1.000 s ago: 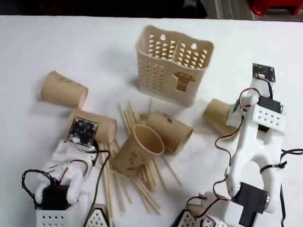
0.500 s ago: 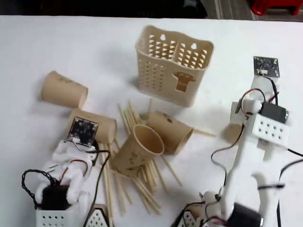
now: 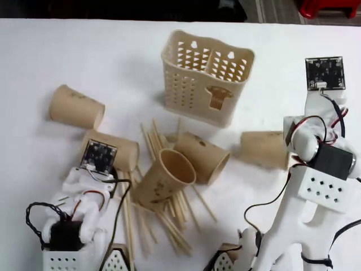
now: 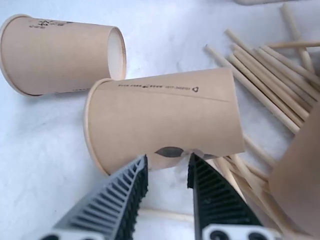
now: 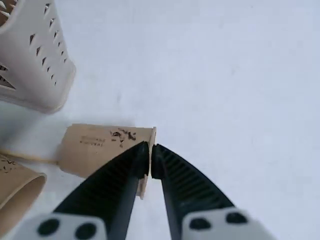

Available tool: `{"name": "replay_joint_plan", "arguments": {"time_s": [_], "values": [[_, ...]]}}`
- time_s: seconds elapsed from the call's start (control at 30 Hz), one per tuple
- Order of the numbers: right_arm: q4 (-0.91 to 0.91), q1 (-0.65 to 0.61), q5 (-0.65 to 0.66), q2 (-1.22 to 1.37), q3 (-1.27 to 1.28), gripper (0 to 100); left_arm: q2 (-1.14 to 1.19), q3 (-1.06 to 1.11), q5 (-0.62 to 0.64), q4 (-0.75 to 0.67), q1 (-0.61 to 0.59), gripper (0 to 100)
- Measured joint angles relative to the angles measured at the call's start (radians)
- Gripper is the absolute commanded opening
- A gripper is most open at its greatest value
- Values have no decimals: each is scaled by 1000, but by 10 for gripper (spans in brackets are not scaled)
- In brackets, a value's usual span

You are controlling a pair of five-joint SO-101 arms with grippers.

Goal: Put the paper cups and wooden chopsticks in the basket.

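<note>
The right gripper point(image 5: 150, 150) is clamping only the rim of a tan paper cup point(image 5: 102, 144), probably risking a slip before the cream slotted basket point(image 3: 206, 76).

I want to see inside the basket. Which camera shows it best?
The high view: the whole basket stands there, seen from above, with both compartments open to sight. The right wrist view catches just one corner of its wall.

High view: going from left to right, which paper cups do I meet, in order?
The far-left cup → neighbour cup → open-mouthed cup → tipped cup → held cup, in the right gripper.
</note>
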Motion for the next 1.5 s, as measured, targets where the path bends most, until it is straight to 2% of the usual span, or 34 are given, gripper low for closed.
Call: {"name": "replay_joint_plan", "arguments": {"time_s": [0.17, 0.33, 0.5, 0.7, 1.03, 1.17, 1.37, 1.5], "values": [[29, -2, 0, 0, 2, 29, 0, 0, 0, 0, 0, 143], [29, -2, 0, 0, 103, 139, 3, 9, 0, 0, 0, 143], [23, -2, 0, 12, 149, 145, 3, 9, 0, 0, 0, 143], [-57, 15, -44, 215, 115, 208, 3, 9, 0, 0, 0, 143], [95, 17, -178, 703, -341, 202, 3, 9, 0, 0, 0, 143], [169, -12, -192, 870, -493, 166, 3, 9, 0, 0, 0, 143], [221, -46, -195, 1014, -621, 115, 3, 9, 0, 0, 0, 144], [264, -46, -187, 1026, -660, 39, 3, 9, 0, 0, 0, 144]]}}
